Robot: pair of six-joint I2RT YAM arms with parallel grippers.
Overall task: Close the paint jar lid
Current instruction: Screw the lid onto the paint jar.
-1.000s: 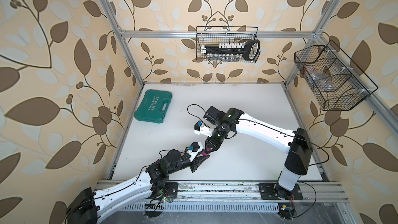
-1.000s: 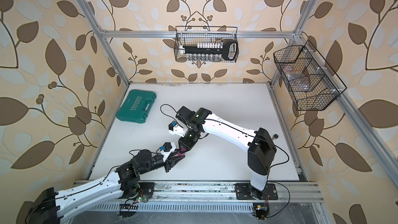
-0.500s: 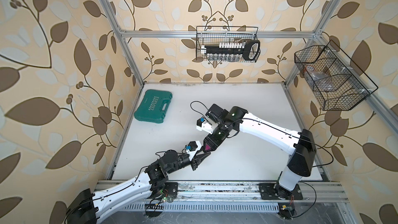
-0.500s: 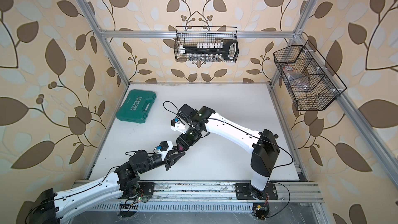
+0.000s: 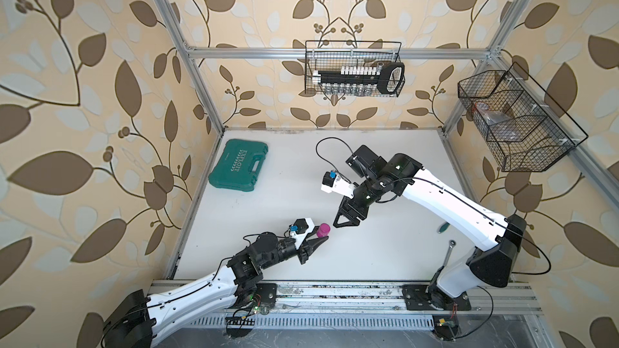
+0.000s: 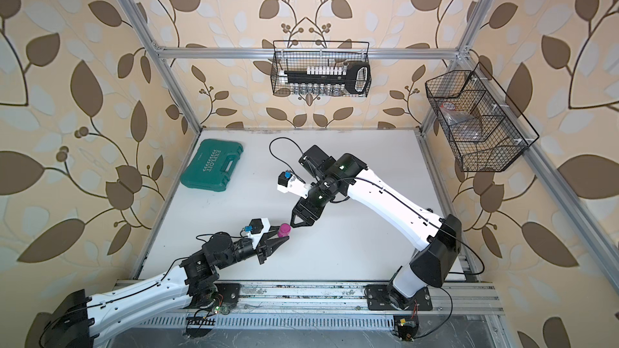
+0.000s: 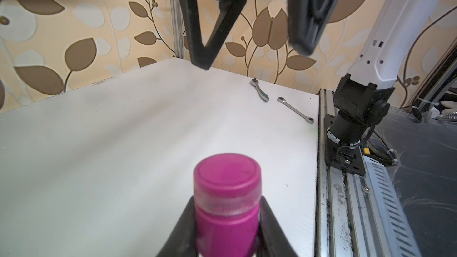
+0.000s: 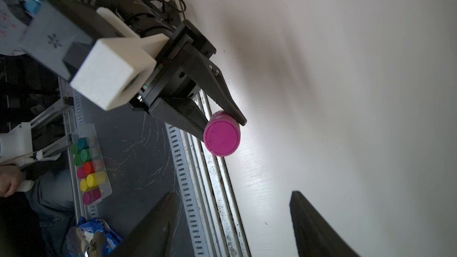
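The magenta paint jar stands upright well above the white table, near its front. The left gripper is shut on the jar's body. The lid sits level on top of the jar, over a pale translucent band. The right gripper hangs open and empty above the jar, a little toward the back right, touching neither jar nor lid.
A green tool case lies at the back left of the table. A ratchet wrench and a green-handled tool lie near the right arm's base. Two wire baskets hang on the walls. A tray of paint jars sits beyond the front rail.
The right gripper has opened, let go of the lid and pulled up and away toward the back right. The left gripper still holds the jar, shifted slightly.
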